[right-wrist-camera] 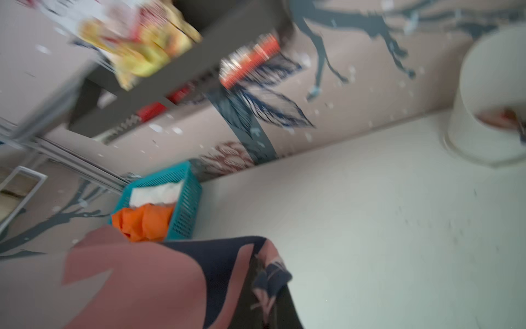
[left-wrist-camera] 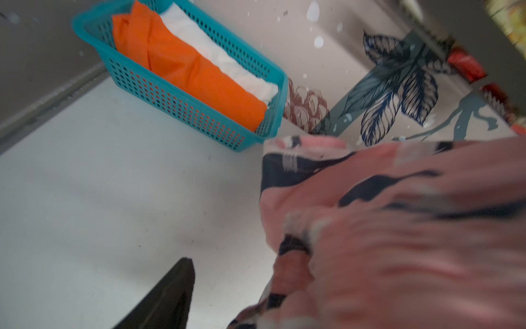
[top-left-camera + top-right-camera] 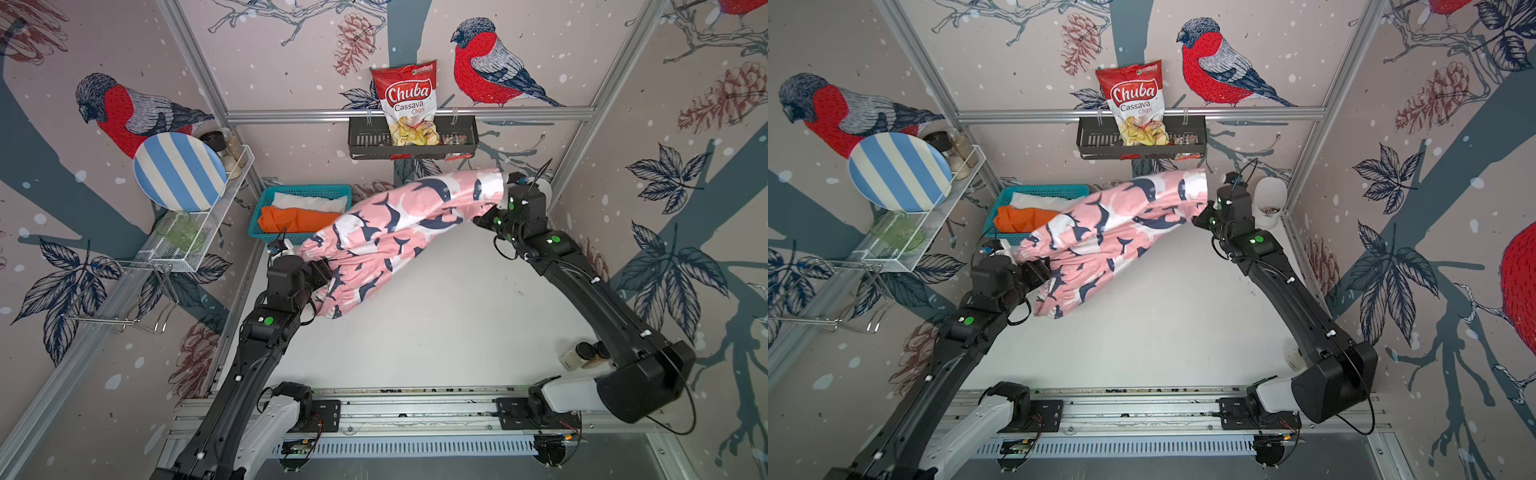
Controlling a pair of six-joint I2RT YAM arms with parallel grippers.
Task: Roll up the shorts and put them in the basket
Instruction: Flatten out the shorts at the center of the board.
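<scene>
Black finger (image 2: 170, 293): seen closest to the left wrist lens, bare and clear of the cloth. Its partner is hidden under the blurred pink shorts (image 2: 398, 228). The jaws are read as standing apart, and whether any cloth is gripped cannot be told.
Basket, same view: a teal basket (image 2: 176, 102) is set on the white counter (image 2: 99, 185) by the wall. The orange shorts (image 2: 199, 77) and the white shorts (image 2: 216, 59) are laid inside as long bundles, side by side.
Pinched cloth, right wrist view: a tuft of the pink shorts (image 1: 142, 284) is clamped between dark fingers (image 1: 247, 302) nearest the lens. The basket (image 1: 187, 199) is seen beyond the cloth.
Cup, same view: a white cup (image 1: 489, 99) is stood on the counter (image 1: 370, 213) against the wall.
Pink shorts, both top views: the garment (image 3: 395, 232) (image 3: 1113, 232) is stretched between the two arms above the counter, and one corner of the basket (image 3: 307, 190) is masked by it.
Right end effector (image 3: 492, 210): closed on the hem end of the pink shorts, below the black wall shelf (image 3: 361, 139).
Left end effector (image 3: 322, 270): placed at the gathered waistband end, just in front of the basket.
Wall shelf: a red-and-white chips bag (image 3: 409, 104) is stood in it.
</scene>
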